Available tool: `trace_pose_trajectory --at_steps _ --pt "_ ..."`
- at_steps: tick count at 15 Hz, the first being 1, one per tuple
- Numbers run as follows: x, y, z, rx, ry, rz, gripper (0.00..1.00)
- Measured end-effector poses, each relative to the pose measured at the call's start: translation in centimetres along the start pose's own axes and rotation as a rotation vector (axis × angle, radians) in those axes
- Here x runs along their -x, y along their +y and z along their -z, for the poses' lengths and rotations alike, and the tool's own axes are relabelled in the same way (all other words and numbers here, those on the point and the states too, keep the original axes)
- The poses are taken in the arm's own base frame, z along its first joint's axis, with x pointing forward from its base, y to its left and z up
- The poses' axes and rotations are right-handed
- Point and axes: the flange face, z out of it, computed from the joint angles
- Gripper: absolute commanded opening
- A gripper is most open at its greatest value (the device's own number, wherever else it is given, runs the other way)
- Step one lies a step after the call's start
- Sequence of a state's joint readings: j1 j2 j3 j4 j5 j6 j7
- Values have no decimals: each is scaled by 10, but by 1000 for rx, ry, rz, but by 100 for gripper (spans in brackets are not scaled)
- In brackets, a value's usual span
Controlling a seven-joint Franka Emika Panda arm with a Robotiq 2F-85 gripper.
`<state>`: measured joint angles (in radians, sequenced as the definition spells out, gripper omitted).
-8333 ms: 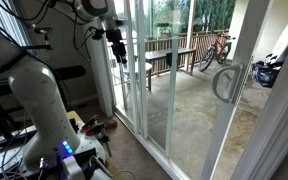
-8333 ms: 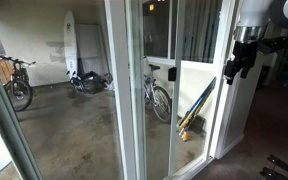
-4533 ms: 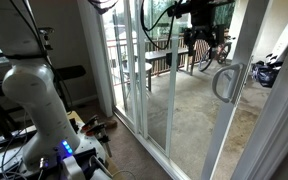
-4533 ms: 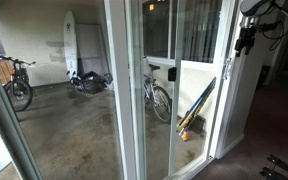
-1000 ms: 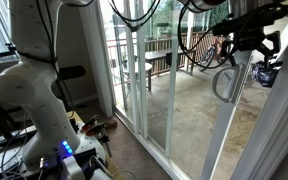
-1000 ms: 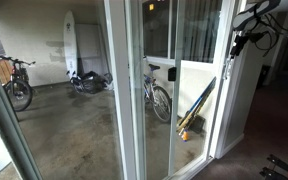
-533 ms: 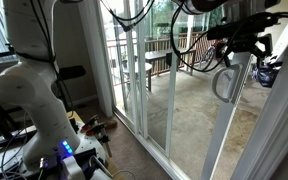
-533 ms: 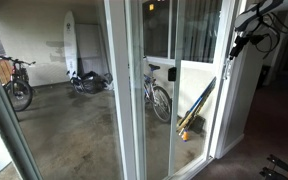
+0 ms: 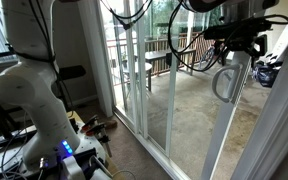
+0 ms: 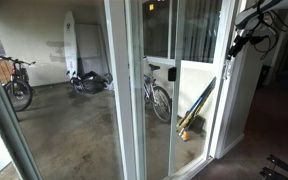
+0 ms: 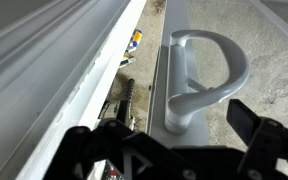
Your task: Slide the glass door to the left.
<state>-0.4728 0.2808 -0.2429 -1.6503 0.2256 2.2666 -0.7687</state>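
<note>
Indoor room with carpet floor, looking out through white-framed glass panels onto a concrete patio with a wooden railing [image 9: 169,55] and a parked bicycle [image 9: 216,50]. The white robot arm [image 9: 39,100] stands on its base at the left in an exterior view and reaches across the top of the picture toward the panels.

The glass door [image 9: 184,110] is the tall clear panel in a slim white frame. Its grey loop handle [image 9: 227,82] sits on the upright edge at the right side of that view. The gripper [image 9: 239,42] hangs just above the handle, close against the same upright; contact cannot be told from here.

In an exterior view the gripper [image 10: 240,42] shows at the upper right, next to the door [image 10: 199,110]. Through the glass, a bicycle [image 10: 156,95] is seen, along with a white surfboard [image 10: 71,45] leaning on the far wall and another bike [image 10: 14,85] at the left edge.

In the wrist view the handle [image 11: 212,68] fills the middle, a curved loop fixed to the white door frame [image 11: 179,20]. The gripper [image 11: 169,140] sits at the bottom edge. Its black fingers [image 11: 259,130] are spread wide, one on each side of the picture, with nothing held between them. The jaws are open. The handle lies ahead of the fingers, apart from them. Left of the frame a dark object [image 11: 124,95] lies on the floor, too blurred to name.
</note>
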Motion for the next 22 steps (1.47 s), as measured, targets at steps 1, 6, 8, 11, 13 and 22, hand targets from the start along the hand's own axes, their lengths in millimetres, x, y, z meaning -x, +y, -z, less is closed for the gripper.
trace_pose_trajectory --at_steps 1,6,8,11,13,22 --pt "1 -1 -2 -11 -4 -4 100" --pt "-3 -4 -6 -51 -20 -11 100" --pt "-9 -3 -3 -52 -15 5 100" --pt "-12 1 1 -48 -5 27 100" --pt "-12 2 1 -46 -4 40 100" --pt "-10 3 -2 -48 -9 55 100"
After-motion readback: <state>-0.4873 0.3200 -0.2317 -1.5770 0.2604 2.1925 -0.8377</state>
